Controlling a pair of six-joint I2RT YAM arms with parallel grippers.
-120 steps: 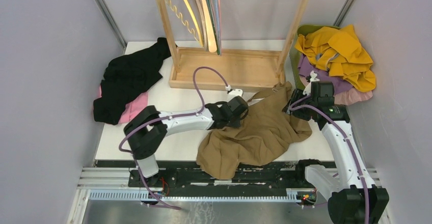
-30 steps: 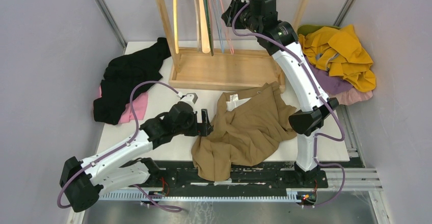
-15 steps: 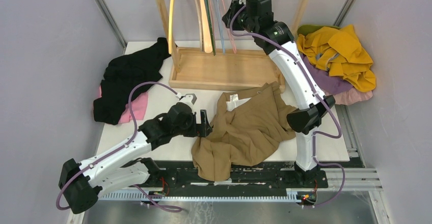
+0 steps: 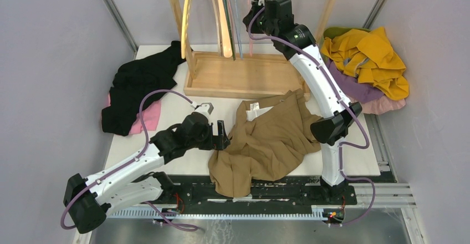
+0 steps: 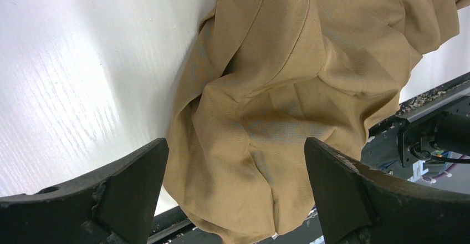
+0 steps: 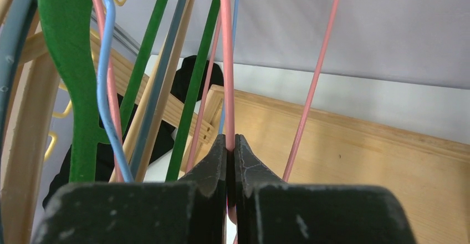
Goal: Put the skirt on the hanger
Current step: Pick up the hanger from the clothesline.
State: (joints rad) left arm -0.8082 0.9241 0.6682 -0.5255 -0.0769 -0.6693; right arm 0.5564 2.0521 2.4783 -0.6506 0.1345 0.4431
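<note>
The tan skirt (image 4: 266, 138) lies crumpled on the white table (image 4: 177, 108), in front of the wooden rack (image 4: 244, 75). My left gripper (image 4: 220, 136) is low at the skirt's left edge. Its jaws stand open wide over a fold of the tan skirt (image 5: 277, 105) without touching it, as the left gripper (image 5: 235, 155) shows in the wrist view. My right gripper (image 4: 256, 8) is raised among the hangers on the rack. In the right wrist view the right gripper (image 6: 230, 141) is shut on a thin pink hanger (image 6: 226, 61), pinched between both fingertips.
Green (image 6: 66, 61), blue (image 6: 108, 77) and wooden hangers hang close to the left of the pink one. A black and pink clothes pile (image 4: 141, 83) lies at the back left. A yellow and purple pile (image 4: 368, 58) sits at the back right.
My right gripper has risen to the rack and closed on the pink hanger. The hangers on the rack have swayed. The left gripper has opened and moved up and to the left, and the skirt lies differently.
</note>
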